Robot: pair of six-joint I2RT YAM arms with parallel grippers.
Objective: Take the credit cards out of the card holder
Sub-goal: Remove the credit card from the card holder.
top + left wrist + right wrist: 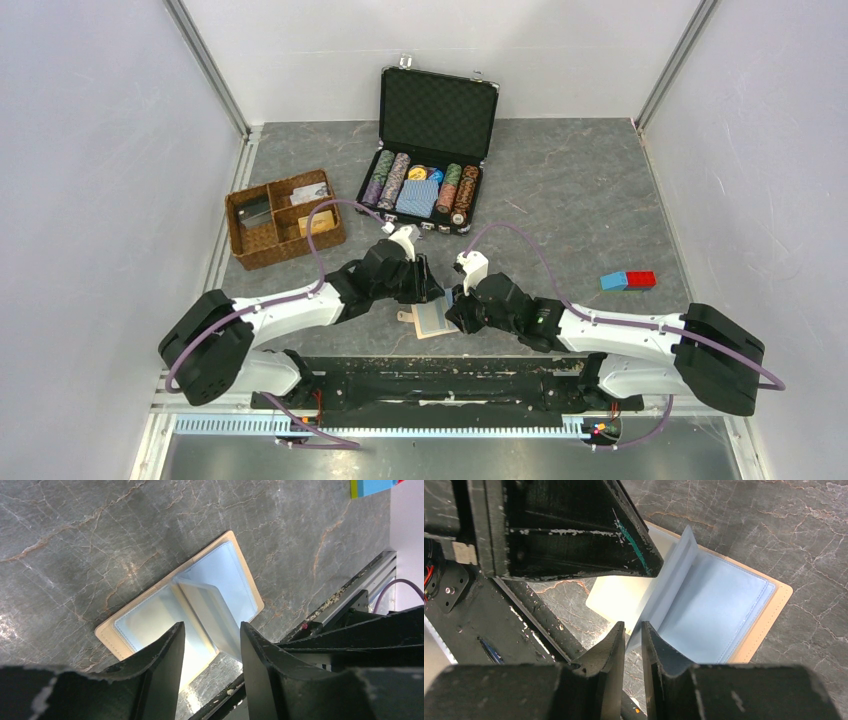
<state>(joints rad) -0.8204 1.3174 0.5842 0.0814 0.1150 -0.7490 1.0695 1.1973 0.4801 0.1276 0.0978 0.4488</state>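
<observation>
The card holder (432,322) lies open on the grey tabletop (560,200), low in the centre of the overhead view, just above the black rail where the 2 arms are bolted. Its tan cover is flat on the stone, pale blue pockets facing up, and the small strap tab (405,316) pokes out on its left side. Both arms lean in over it from either side, their claws close together.

The left claw (211,626) hangs open above the card holder with a clear gap between its fingers, and nothing is in its grasp. In its own camera the wallet fills the middle of the frame, tilted, with 1 inner leaf (674,575) rising off the spine.

The right claw (632,626) is nearly closed, with only a thin slit between the fingers. The lower edge of that blue leaf runs down into the slit, so the claw looks pinched on it, lifting the leaf while the rest of the card holder stays flat. One left finger (574,530) fills the upper left of the right wrist view, its tip right by the leaf's top edge; I cannot tell if it touches.

I cannot tell whether any credit cards sit in the pockets; glare washes out the near panel.

Toward the upper left of the overhead view sits a wicker tray (262,245). An open black case (440,110) holding poker chips (385,178) stands at upper centre, and blue and red blocks (628,280) lie at the right.
</observation>
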